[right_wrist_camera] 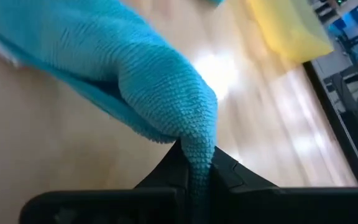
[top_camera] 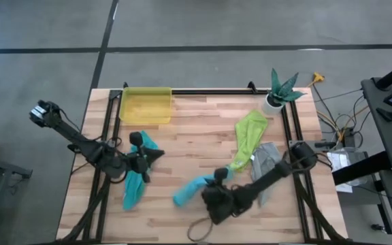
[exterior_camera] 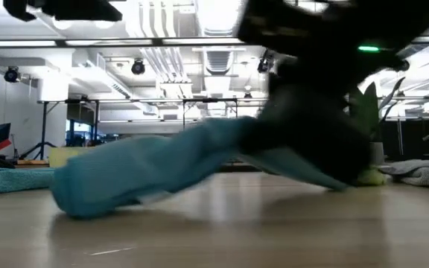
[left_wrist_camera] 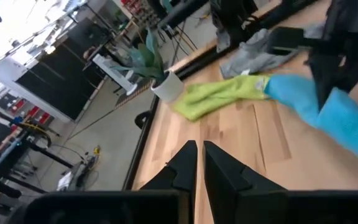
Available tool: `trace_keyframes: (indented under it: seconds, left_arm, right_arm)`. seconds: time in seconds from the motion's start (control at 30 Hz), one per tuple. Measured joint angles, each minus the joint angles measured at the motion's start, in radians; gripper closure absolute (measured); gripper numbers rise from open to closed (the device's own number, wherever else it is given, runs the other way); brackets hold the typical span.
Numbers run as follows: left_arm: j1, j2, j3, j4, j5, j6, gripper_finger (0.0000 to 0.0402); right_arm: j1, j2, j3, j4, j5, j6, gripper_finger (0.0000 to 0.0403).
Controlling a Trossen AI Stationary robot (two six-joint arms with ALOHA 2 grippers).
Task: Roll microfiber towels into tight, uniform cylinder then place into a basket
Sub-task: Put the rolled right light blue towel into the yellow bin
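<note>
My right gripper (top_camera: 219,180) is at the table's near middle, shut on the light blue towel (top_camera: 190,189), which also shows in the low view (exterior_camera: 147,175). My left gripper (top_camera: 156,155) is shut and empty in its wrist view (left_wrist_camera: 199,163). It hovers over the teal towel (top_camera: 135,185), which lies bunched at the left. The lime green towel (top_camera: 250,136) lies at the right, its near end beside the grey towel (top_camera: 267,162). The yellow basket (top_camera: 145,105) stands at the far left, empty. My right gripper pinches a bunched fold (right_wrist_camera: 199,158) near the light blue towel's middle between its two fingers. The fingers come from the near side, slanting toward the far left. That part is lifted; the towel slopes down to its left end (exterior_camera: 73,201), which lies on the table.
A white plant pot (top_camera: 274,101) with a spiky plant stands at the far right corner. A black frame rail (top_camera: 209,91) runs along the far edge. Bare wood (top_camera: 203,136) lies between the basket and the lime green towel.
</note>
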Motion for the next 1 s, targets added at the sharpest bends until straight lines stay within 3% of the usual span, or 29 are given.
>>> trace_keyframes:
  seconds: [0.1,0.33,0.53,0.7,0.87,1.0]
  left_arm:
    - [0.0,-0.031,-0.061,0.053,0.003,0.038,0.0389]
    - [-0.022,-0.033,-0.04,0.065,-0.01,0.059,0.0389]
    - [-0.093,-0.029,-0.019,0.062,-0.15,0.153,0.0389]
    - [-0.144,-0.048,-0.018,0.064,-0.347,0.245,0.0389]
    - [-0.13,-0.09,-0.018,0.069,-0.36,0.306,0.0389]
    - [-0.087,-0.134,-0.018,0.086,-0.361,0.316,0.0379]
  right_arm:
    - [-0.063,-0.006,0.001,0.156,-0.016,-0.121,0.039]
    - [-0.234,-0.025,0.002,0.439,-0.169,-0.267,0.039]
    - [-0.353,-0.035,0.002,0.575,-0.304,-0.314,0.039]
    - [-0.42,-0.035,0.074,0.579,-0.335,-0.387,0.039]
    - [-0.481,-0.036,0.187,0.574,-0.353,-0.473,0.039]
    - [-0.542,-0.038,0.263,0.499,-0.48,-0.483,0.039]
